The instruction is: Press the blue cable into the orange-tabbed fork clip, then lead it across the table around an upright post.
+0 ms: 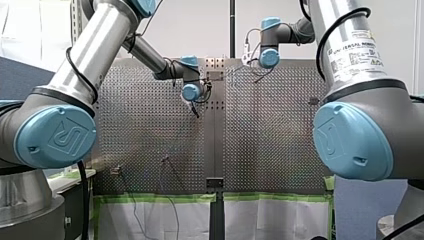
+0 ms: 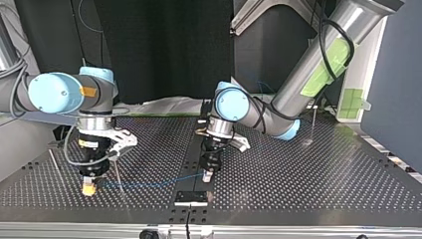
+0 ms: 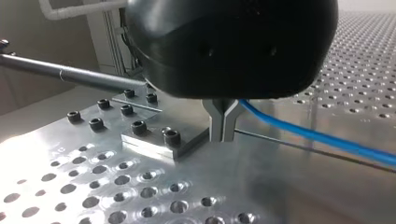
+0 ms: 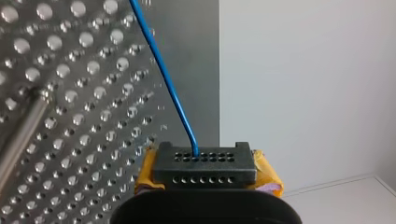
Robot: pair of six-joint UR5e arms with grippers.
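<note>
The blue cable runs low over the perforated table between my two grippers. In the left wrist view my left gripper has its metal fingers shut on the blue cable, which leads away to one side just above the plate. My left gripper stands near the table's middle in the top view. My right gripper has its yellow pads shut on a black block with holes, out of which the cable rises. It hangs at the top view's left. I see no orange-tabbed clip.
A thin upright post stands beside my right gripper and another post at the top view's far right. A black plate sits at the table's near edge. A bolted metal plate lies beside my left fingers.
</note>
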